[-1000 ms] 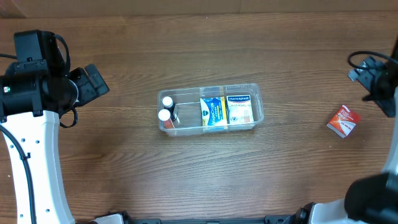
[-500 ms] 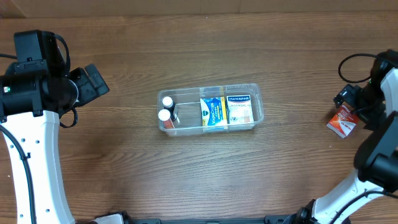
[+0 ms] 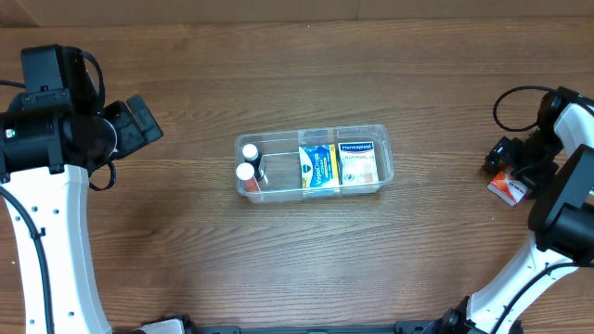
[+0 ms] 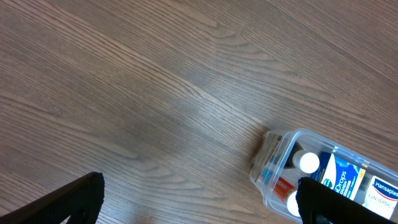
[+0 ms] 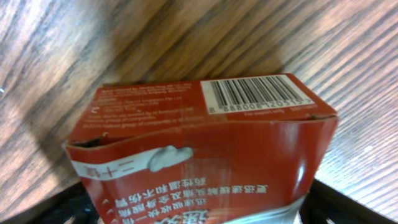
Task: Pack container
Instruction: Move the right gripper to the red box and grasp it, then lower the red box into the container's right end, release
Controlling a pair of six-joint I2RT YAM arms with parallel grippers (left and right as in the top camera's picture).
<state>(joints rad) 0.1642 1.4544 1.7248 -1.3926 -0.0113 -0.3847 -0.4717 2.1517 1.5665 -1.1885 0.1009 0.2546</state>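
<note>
R fingers (image 5: 354, 208) spread either side of red box (image 5: 205, 143), container (image 3: 278, 153) well apart.

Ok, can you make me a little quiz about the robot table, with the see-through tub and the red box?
1. Which gripper has its fingers on either side of the red box, left or right?
2. True or false: the red box lies inside the container.
3. How many white caps show in the container? A) one B) two C) four

Key: 1) the right gripper. 2) False, it lies on the table, far from the tub. 3) B.
</note>
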